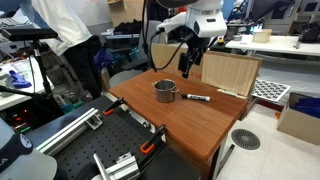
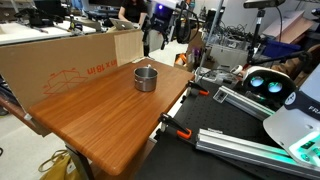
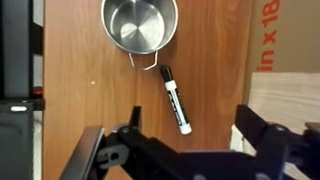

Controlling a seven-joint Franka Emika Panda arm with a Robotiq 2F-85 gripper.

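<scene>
One marker point(image 3: 175, 100) lies flat on the table point(image 3: 85, 90), below the gripper point(image 3: 188, 128), which hangs empty with jaws spread wide. The marker's far end lies just beside the pot point(image 3: 140, 25).

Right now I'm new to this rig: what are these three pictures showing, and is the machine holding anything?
It is one robot arm with a two-finger gripper at its end. Two pictures come from cameras standing outside the robot, in different spots. The third comes from a camera on the wrist, looking down at the table.

On the wooden table sit a small metal pot and, just beside its handle, a black marker. A cardboard box stands along one edge of the table.

The gripper hangs above the pot and marker with its jaws open. It holds nothing and touches nothing.
</scene>
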